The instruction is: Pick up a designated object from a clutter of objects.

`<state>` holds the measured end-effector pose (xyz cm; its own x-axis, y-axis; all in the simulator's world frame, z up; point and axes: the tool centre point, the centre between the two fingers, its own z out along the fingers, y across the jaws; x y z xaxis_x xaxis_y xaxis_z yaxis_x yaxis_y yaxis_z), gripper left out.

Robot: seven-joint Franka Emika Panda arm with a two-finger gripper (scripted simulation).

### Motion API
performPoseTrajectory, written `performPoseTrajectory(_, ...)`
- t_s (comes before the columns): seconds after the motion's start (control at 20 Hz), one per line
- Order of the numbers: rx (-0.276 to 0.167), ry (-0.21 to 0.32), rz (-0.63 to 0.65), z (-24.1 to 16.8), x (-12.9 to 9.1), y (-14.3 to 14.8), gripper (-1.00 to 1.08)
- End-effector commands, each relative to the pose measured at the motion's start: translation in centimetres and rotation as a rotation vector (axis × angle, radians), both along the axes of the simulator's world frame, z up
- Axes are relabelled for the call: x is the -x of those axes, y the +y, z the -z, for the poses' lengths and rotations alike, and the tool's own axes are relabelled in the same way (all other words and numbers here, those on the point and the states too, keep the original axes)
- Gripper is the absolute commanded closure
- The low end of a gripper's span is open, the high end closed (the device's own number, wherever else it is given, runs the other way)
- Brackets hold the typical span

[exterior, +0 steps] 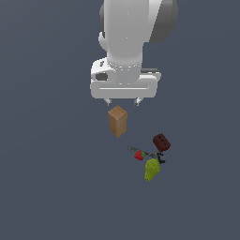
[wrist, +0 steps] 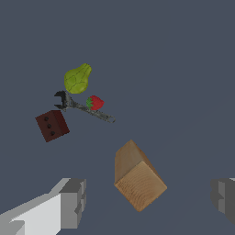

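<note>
The yellow-green pear [exterior: 151,169] [wrist: 77,78] lies on the grey floor at the near end of the clutter. Beside it are a red strawberry [exterior: 139,155] [wrist: 95,102], a thin dark tool [exterior: 149,154] [wrist: 85,107] and a dark brown holed block [exterior: 161,142] [wrist: 52,125]. A tan wooden block [exterior: 117,121] [wrist: 137,177] stands upright, apart from the rest. My gripper [exterior: 123,101] [wrist: 149,198] hangs open just above and behind the tan block, well away from the pear, with nothing between its fingers [wrist: 72,202].
Plain dark grey floor [exterior: 51,178] surrounds the clutter on all sides. The arm's white body [exterior: 126,37] rises above the gripper in the exterior view.
</note>
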<state>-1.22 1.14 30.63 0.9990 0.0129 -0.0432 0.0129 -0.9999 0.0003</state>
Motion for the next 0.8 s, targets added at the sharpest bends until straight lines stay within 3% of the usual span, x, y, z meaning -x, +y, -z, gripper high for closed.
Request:
performPoseTrajectory(0.0, 0.0, 0.0, 0.0, 0.0, 0.0, 0.0, -0.92)
performPoseTrajectory(0.75, 0.028, 0.014, 0.033, 0.7, -0.1, -2.1, -0.92)
